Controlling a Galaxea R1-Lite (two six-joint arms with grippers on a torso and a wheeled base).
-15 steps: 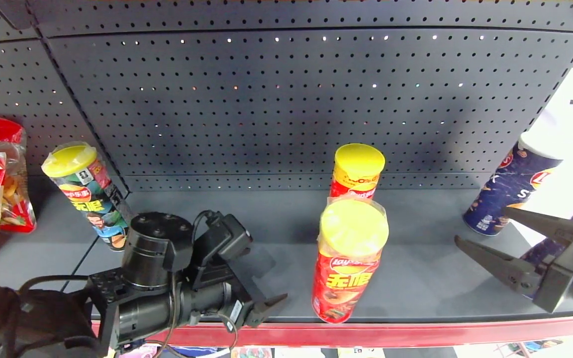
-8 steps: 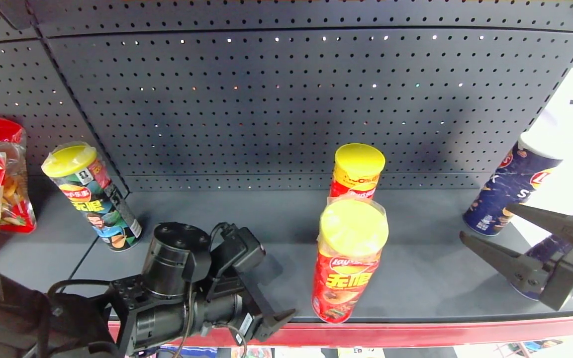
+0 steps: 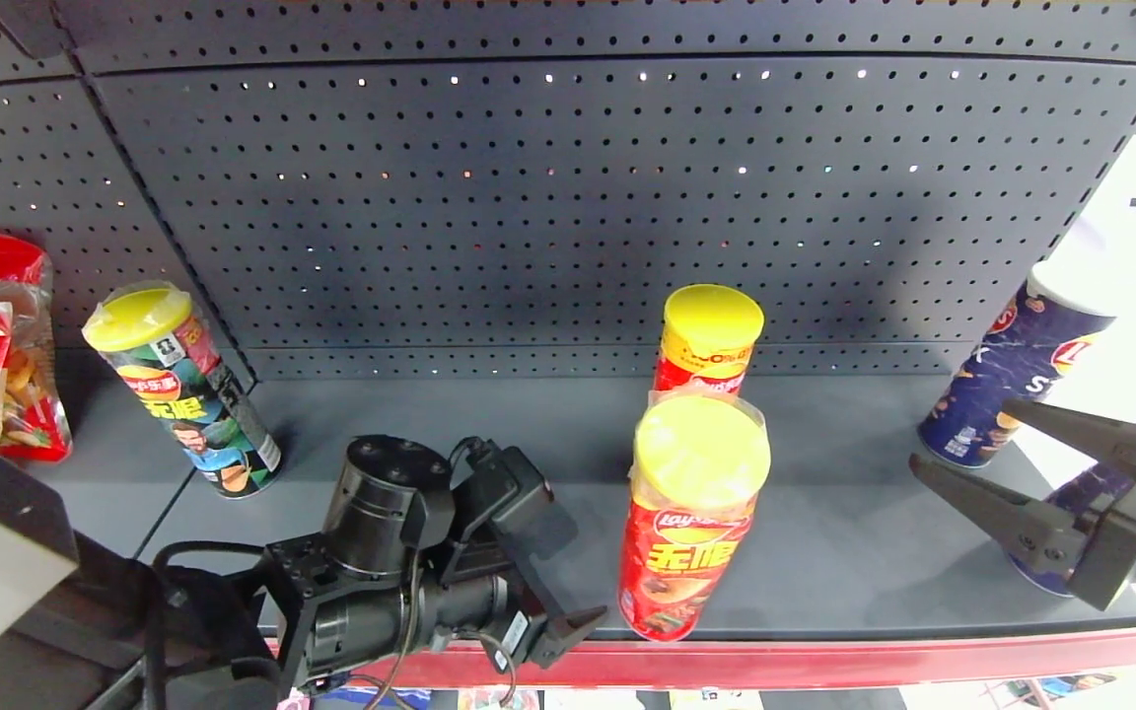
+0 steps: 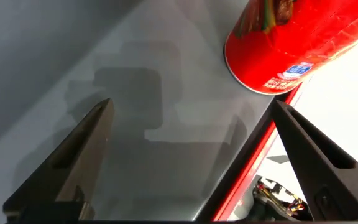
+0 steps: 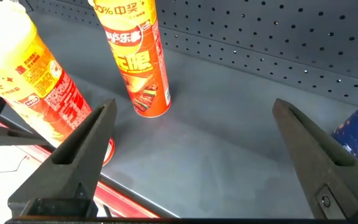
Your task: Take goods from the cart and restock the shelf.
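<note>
While both claws hang spread wide and empty over the shelf point(image 3: 854, 552), the left gripper point(image 4: 192, 104) sits low at the shelf's red front edge, and the front red can point(image 3: 691, 523) stands upright just beside its fingertips, on its right. A second red can point(image 3: 711, 335) stands behind that one, farther from the claw. The right gripper point(image 3: 962, 439) hovers apart on the red cans' right, a blue can point(image 3: 1007, 365) just beyond it. A green can point(image 3: 183, 394) stands off to the left gripper's left.
</note>
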